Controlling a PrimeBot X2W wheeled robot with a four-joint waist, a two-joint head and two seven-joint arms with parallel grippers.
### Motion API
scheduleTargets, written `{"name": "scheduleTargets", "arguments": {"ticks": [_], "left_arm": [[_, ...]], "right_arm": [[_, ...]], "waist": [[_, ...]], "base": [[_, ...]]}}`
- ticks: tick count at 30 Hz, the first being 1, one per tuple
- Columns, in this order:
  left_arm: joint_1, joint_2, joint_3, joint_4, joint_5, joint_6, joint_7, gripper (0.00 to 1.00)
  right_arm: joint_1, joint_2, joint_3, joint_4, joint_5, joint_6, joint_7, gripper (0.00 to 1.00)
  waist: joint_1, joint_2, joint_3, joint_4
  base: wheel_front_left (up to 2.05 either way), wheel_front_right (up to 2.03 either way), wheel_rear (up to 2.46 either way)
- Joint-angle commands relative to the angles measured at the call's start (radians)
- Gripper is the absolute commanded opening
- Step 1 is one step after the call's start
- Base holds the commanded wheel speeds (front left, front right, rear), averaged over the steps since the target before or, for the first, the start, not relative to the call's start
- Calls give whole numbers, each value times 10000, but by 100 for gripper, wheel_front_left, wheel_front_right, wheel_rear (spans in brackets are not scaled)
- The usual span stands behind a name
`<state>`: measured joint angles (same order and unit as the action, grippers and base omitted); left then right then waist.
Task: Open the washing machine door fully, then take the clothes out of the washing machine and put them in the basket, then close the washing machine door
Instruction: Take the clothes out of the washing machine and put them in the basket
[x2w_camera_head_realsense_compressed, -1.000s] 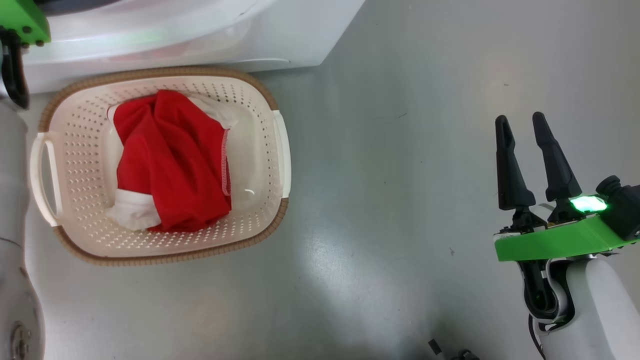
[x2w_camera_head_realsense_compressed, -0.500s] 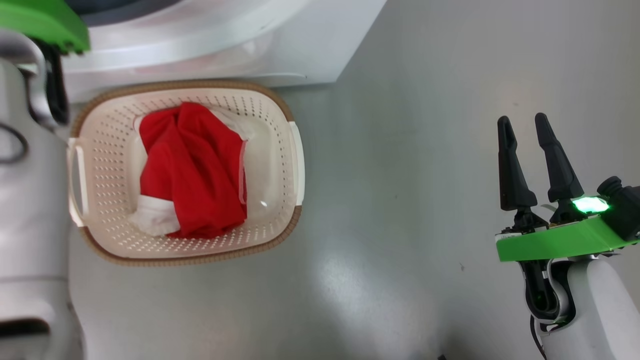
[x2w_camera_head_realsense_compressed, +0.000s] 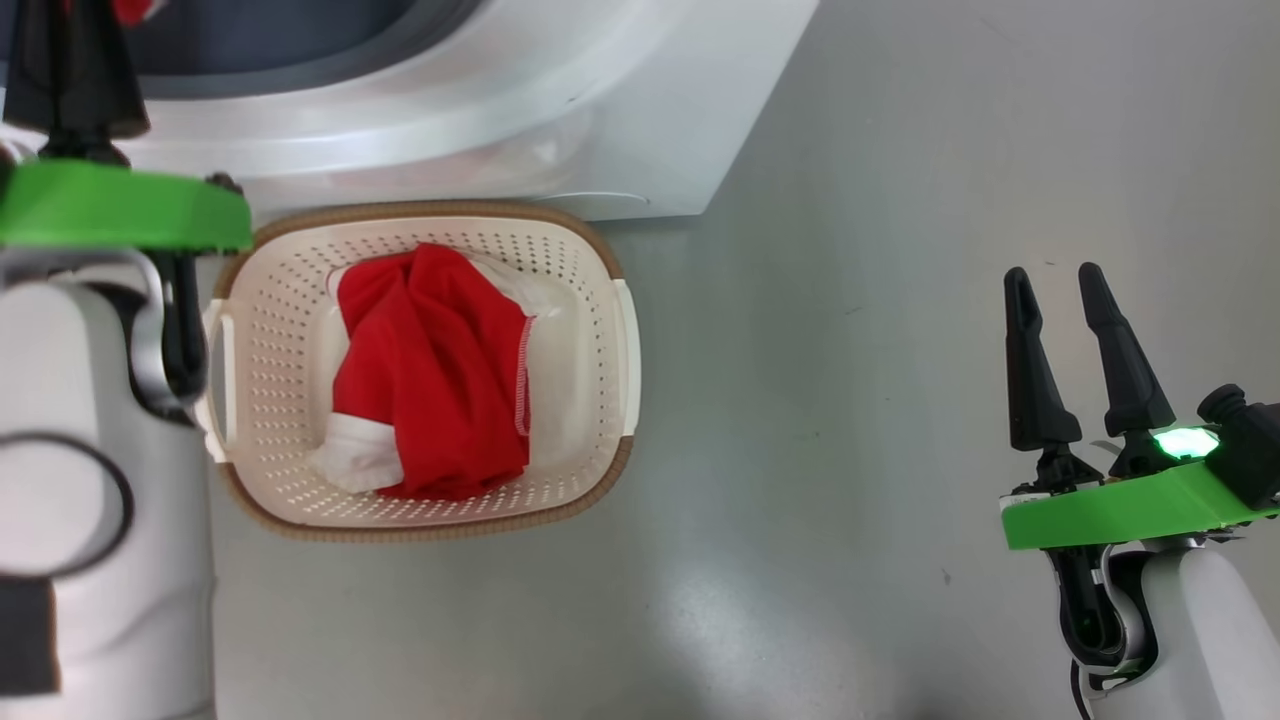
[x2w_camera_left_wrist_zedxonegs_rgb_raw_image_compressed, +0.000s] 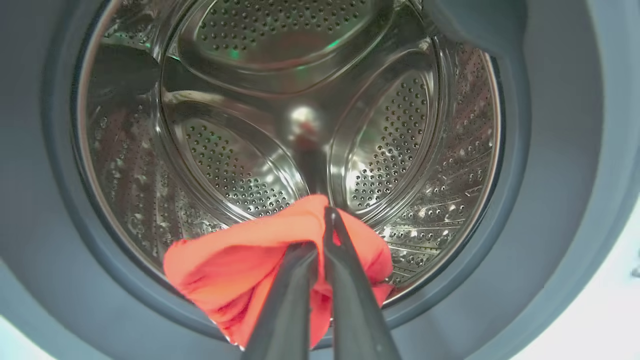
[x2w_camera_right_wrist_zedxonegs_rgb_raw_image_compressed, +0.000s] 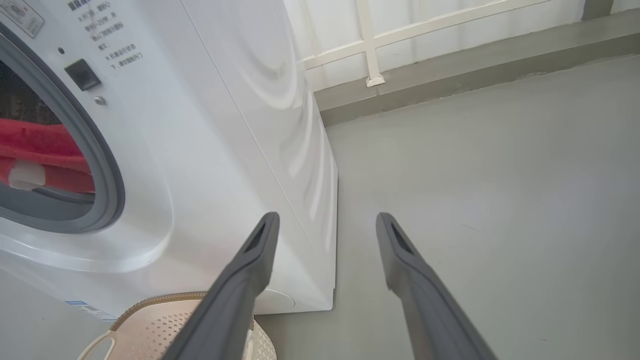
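Red, thin fabric garment (x2w_camera_left_wrist_zedxonegs_rgb_raw_image_compressed: 235, 270) bunches at the steel drum's (x2w_camera_left_wrist_zedxonegs_rgb_raw_image_compressed: 235, 170) lower lip, pinched on a gathered fold by the closed left gripper (x2w_camera_left_wrist_zedxonegs_rgb_raw_image_compressed: 320, 235); light, floppy, likely to snag. Another red garment (x2w_camera_head_realsense_compressed: 430, 380) lies in the cream perforated basket (x2w_camera_head_realsense_compressed: 420, 525). Right gripper (x2w_camera_head_realsense_compressed: 1052, 285) gapes empty.

Glossy white forearms (x2w_camera_head_realsense_compressed: 100, 560) carry flat bright-green wrist plates (x2w_camera_head_realsense_compressed: 1120, 510). The jaws are long tapered black fingers (x2w_camera_head_realsense_compressed: 1034, 390). A green lamp (x2w_camera_head_realsense_compressed: 1180, 441) glows at the right plate's two o'clock.
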<state>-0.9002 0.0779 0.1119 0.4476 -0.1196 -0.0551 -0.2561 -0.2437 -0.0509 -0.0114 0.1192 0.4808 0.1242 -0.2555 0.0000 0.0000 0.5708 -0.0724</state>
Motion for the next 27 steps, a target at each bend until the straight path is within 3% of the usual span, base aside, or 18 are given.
{"name": "scheduleTargets", "arguments": {"ticks": [1, 17, 27], "left_arm": [[490, 257, 279, -782, 245, -84, -56, 0], [2557, -264, 816, -4571, 63, -253, -57, 0], [3548, -275, 498, -6375, -207, 298, -57, 0]], "right_arm": [[316, 7, 165, -249, -145, 65, -63, 100], [315, 7, 149, -292, -230, 65, -63, 100], [335, 7, 101, -263, -237, 65, -63, 100]], "waist": [[0, 0, -34, 98], [0, 0, 1, 286], [0, 0, -15, 331]], "base": [[0, 0, 0], [0, 0, 0], [0, 0, 0]]}}
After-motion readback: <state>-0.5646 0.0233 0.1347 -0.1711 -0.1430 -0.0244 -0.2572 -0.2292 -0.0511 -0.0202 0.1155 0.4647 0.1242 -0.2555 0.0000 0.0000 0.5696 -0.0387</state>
